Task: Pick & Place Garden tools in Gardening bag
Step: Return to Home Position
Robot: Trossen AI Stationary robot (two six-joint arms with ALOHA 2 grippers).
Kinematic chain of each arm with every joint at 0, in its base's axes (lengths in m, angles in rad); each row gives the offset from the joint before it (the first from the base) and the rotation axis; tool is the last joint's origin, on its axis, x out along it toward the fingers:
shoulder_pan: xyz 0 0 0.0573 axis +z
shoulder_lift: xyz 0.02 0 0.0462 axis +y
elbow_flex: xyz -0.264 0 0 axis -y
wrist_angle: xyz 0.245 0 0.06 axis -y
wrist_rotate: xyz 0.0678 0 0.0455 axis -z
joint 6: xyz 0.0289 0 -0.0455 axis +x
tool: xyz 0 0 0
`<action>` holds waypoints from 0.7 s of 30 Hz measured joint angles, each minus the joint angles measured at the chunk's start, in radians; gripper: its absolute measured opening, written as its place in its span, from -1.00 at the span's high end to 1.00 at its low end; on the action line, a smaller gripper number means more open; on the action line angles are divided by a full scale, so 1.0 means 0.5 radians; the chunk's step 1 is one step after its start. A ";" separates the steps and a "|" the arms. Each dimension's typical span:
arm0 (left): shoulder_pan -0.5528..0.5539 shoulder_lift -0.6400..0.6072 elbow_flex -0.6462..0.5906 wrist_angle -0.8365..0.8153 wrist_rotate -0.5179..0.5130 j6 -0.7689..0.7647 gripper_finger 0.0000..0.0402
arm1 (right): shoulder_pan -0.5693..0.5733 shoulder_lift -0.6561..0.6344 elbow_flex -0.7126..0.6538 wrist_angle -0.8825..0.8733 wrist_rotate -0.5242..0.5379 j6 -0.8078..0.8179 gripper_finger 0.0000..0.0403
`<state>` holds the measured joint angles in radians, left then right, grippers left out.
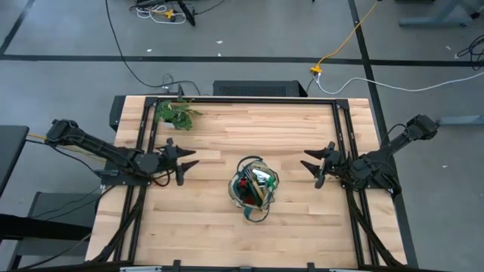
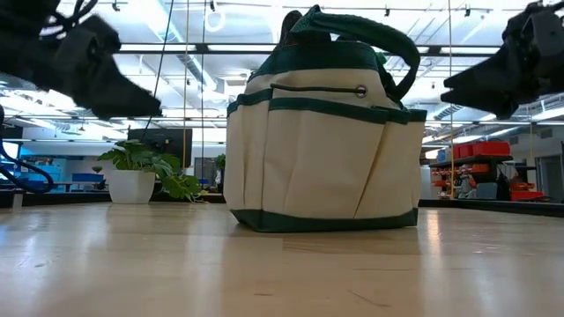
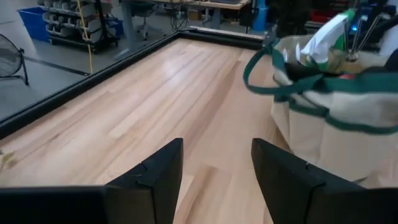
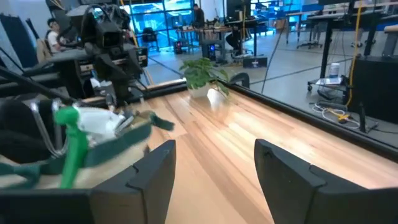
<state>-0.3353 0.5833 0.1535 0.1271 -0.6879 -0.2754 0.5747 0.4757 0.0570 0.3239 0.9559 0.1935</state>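
The cream-white gardening bag (image 1: 254, 187) with dark green trim stands upright on its base at the table's middle; it also shows in the low view (image 2: 322, 150). Garden tools stick out of its mouth: metal prongs (image 3: 360, 28), a green piece with a white handle (image 4: 84, 124), something red (image 1: 242, 183). My left gripper (image 1: 193, 163) is open and empty, left of the bag, above the table. My right gripper (image 1: 308, 164) is open and empty, right of the bag.
A leafy green plant in a white pot (image 1: 175, 113) stands at the far left of the table; it also shows in the low view (image 2: 137, 172). Black rails (image 1: 257, 100) frame the wooden tabletop. People sit in the room beyond (image 4: 53, 31).
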 joint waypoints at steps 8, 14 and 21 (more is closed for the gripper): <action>-0.002 -0.128 -0.173 0.210 0.244 -0.041 0.02 | 0.000 -0.061 -0.084 0.017 -0.090 0.067 -0.09; -0.010 -0.122 -0.212 0.126 0.296 -0.013 0.02 | 0.000 -0.061 -0.084 0.015 -0.292 0.099 -0.09; -0.036 -0.119 -0.287 0.165 0.331 -0.174 0.02 | 0.002 -0.059 -0.083 -0.027 -0.326 0.124 -0.09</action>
<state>-0.3534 0.5236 0.0101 0.2094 -0.5225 -0.3625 0.5758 0.4461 0.0154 0.3105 0.7927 0.2557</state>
